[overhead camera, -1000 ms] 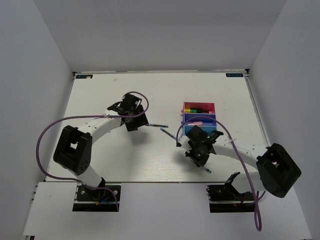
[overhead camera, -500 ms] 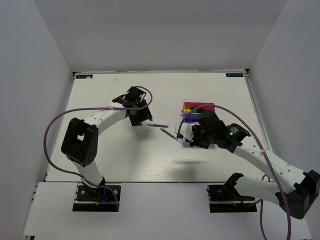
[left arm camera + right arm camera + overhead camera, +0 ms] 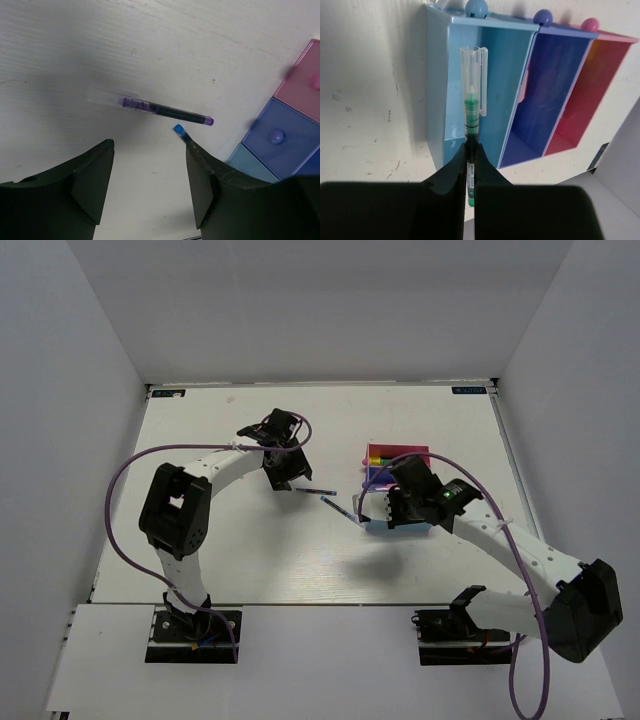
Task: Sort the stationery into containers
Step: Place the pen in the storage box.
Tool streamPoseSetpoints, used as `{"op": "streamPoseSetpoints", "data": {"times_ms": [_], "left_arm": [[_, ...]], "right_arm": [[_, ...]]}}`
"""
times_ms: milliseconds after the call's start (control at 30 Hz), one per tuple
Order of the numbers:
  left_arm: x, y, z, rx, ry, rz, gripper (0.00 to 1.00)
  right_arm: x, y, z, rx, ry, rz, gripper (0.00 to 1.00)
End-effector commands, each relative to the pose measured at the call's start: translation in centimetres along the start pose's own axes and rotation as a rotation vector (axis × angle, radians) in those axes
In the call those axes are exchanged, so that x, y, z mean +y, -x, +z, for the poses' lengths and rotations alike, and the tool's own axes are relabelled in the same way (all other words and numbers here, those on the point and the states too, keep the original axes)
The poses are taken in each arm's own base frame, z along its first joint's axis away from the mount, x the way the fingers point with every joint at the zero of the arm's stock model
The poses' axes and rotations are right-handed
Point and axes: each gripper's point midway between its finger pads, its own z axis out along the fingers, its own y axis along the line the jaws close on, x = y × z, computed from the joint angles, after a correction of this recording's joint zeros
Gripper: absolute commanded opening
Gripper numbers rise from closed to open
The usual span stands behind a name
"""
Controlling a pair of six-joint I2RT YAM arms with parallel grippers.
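Note:
My right gripper [image 3: 470,150] is shut on a thin green pen [image 3: 471,112] with a clear cap. The pen points out over the light blue tray [image 3: 495,85]. Beside that tray are the purple-blue tray [image 3: 547,95] and the pink tray [image 3: 585,90]. In the top view the pink tray [image 3: 415,451] holds highlighters [image 3: 380,460]. My left gripper [image 3: 150,150] is open just above the table. Ahead of it lies a purple pen [image 3: 167,111]. A blue-ended pen [image 3: 178,131] lies partly hidden behind its right finger [image 3: 200,175].
The row of containers [image 3: 400,528] sits right of centre, largely under my right arm [image 3: 480,525]. The two loose pens [image 3: 320,490] lie between my left gripper [image 3: 287,468] and the trays. White walls enclose the table on three sides.
My right arm has swung from the near table up over the trays, carrying the green pen. My left gripper has shifted right, toward the purple pen.

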Motion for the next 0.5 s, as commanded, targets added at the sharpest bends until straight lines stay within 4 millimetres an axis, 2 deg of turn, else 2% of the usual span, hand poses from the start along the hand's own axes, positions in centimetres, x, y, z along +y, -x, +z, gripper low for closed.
{"op": "streamPoseSetpoints", "data": {"times_ms": [0, 67, 200, 233, 300, 400, 433, 467], "left_arm": [[-1.5, 0.7, -0.8, -0.013, -0.033, -0.004, 0.70], [-1.9, 0.6, -0.8, -0.015, -0.040, 0.002, 0.70], [-1.9, 0.8, -0.3, -0.008, -0.024, -0.003, 0.70], [-2.0, 0.9, -0.1, -0.008, -0.022, -0.008, 0.70], [-2.0, 0.8, 0.1, -0.003, -0.012, -0.015, 0.70], [-2.1, 0.8, 0.5, 0.000, 0.001, -0.020, 0.70], [-1.6, 0.5, 0.9, 0.010, 0.023, -0.023, 0.70], [-2.1, 0.6, 0.5, 0.006, 0.027, -0.028, 0.70]], "right_arm": [[-1.6, -0.3, 0.7, 0.000, -0.011, -0.039, 0.00], [-1.9, -0.6, 0.9, 0.003, -0.009, -0.013, 0.00], [-1.8, -0.8, 1.4, -0.003, 0.025, 0.051, 0.27], [-2.2, -0.8, 1.2, -0.005, 0.016, 0.063, 0.44], [-2.4, -0.8, 1.1, -0.015, 0.011, 0.090, 0.71], [-2.7, -0.7, 0.6, -0.030, -0.012, 0.114, 0.74], [-2.8, -0.1, 0.3, -0.066, -0.014, 0.120, 0.74], [-3.1, 0.3, 0.0, -0.087, -0.023, 0.131, 0.71]]}}
